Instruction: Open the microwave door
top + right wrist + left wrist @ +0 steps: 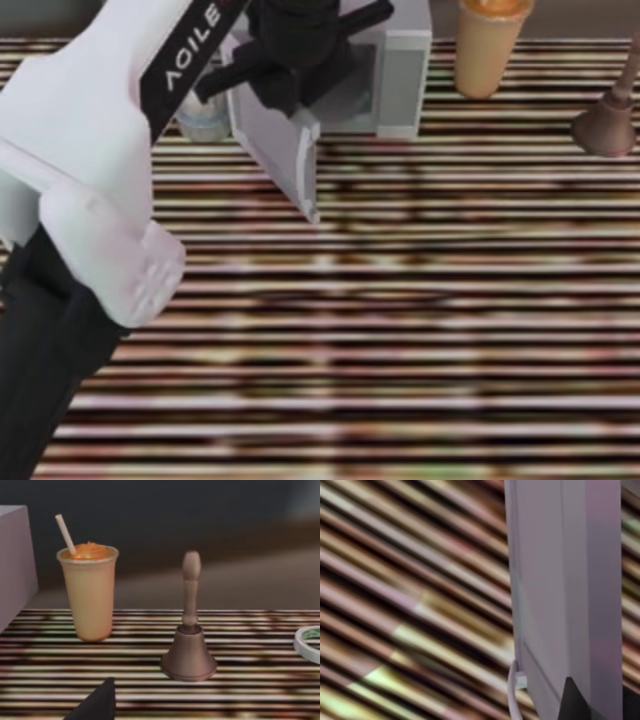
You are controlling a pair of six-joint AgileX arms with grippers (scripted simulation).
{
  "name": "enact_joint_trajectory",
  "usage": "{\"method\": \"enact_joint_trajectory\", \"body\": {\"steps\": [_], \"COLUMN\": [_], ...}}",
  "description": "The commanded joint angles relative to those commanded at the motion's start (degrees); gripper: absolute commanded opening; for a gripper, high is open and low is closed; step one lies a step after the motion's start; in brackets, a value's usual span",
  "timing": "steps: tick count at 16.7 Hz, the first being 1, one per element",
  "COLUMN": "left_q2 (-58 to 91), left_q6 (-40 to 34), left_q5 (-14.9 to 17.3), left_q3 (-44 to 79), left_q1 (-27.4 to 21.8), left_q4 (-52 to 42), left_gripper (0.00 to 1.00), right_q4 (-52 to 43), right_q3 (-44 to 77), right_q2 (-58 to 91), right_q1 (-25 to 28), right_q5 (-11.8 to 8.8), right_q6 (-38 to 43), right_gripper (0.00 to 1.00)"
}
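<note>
1. The place is a rendered tabletop scene, not a real room: the striped table (400, 330) carries a blurred brown, black and pale band pattern, and the backdrop behind it in the right wrist view is plain dark.
2. The props suggest a kitchen or café counter: a small light-grey microwave (405, 75), a tan cup (90, 595) of orange drink with a straw (65, 534), and a brown hand bell (189, 647).

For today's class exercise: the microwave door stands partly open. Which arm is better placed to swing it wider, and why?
Left. Its gripper is already at the microwave door; the right arm does not show in the top view.
</note>
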Motion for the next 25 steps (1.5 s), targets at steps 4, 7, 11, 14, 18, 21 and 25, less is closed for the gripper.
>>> {"method": "enact_joint_trajectory", "body": {"steps": [4, 7, 11, 14, 18, 21, 25], "left_q2": [3.6, 4.1, 3.1, 1.2, -1.9, -4.1, -6.5], "left_q6": [0.1, 0.1, 0.1, 0.2, 0.3, 0.3, 0.4], "left_q5": [0.2, 0.2, 0.2, 0.2, 0.1, 0.1, 0.1], "left_q3": [7.0, 5.5, 1.4, -2.4, -8.3, -12.6, -17.3], "left_q1": [-0.3, -0.2, 0.1, 0.2, 0.3, 0.4, 0.5], "left_q4": [1.0, 0.6, 1.5, 3.4, 6.3, 8.5, 10.8], "left_gripper": [0.00, 0.00, 0.00, 0.00, 0.00, 0.00, 0.00], "right_q4": [0.0, 0.0, 0.0, 0.0, 0.0, 0.0, 0.0], "right_q3": [0.0, 0.0, 0.0, 0.0, 0.0, 0.0, 0.0], "right_q2": [0.0, 0.0, 0.0, 0.0, 0.0, 0.0, 0.0], "right_q1": [0.0, 0.0, 0.0, 0.0, 0.0, 0.0, 0.0], "right_q5": [0.0, 0.0, 0.0, 0.0, 0.0, 0.0, 0.0], "right_q6": [0.0, 0.0, 0.0, 0.0, 0.0, 0.0, 0.0], "right_gripper": [1.00, 1.00, 1.00, 1.00, 1.00, 1.00, 1.00]}}
